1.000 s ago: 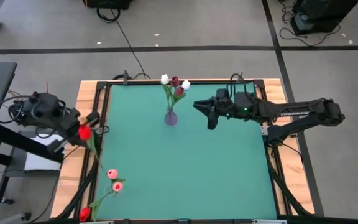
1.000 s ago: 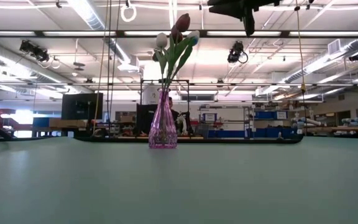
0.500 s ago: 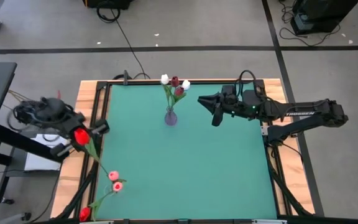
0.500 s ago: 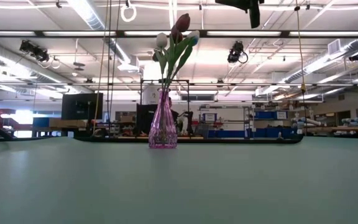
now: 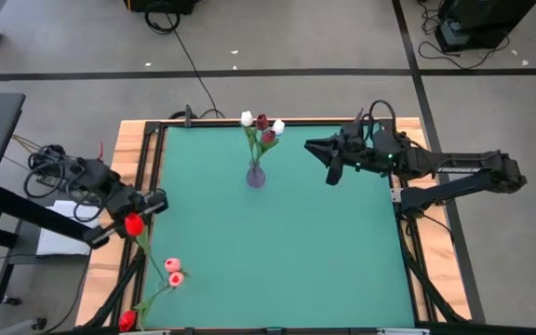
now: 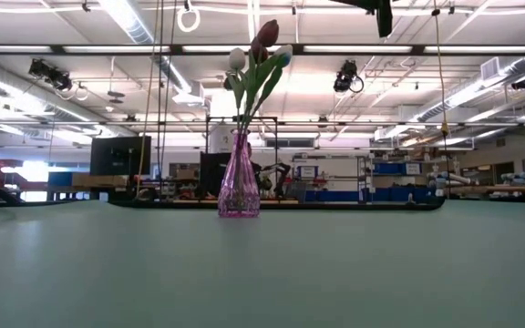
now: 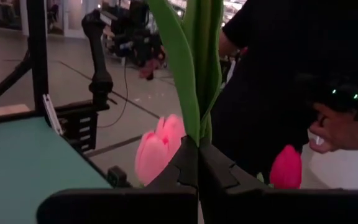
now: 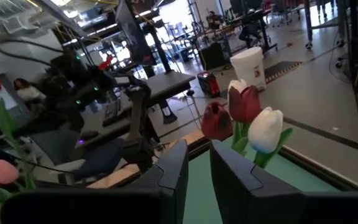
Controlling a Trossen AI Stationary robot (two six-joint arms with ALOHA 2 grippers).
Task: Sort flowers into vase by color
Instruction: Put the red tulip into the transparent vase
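At the desk's [image 5: 277, 242] left edge, a red flower is clamped in the left gripper's [image 5: 142, 212] jaws; the right gripper's [image 5: 328, 160] jaws are held narrowly apart near the vase [image 5: 256, 175].

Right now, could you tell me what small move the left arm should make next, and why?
Probably lower the red flower a little and let it go with the other red and pink flowers: the left gripper is shut on its stem at the table's left edge, far from the vase, while the right gripper waits beside it.

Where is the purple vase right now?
In the high view the purple vase stands on the green table toward its far edge, near the middle, with the right tool beside it.
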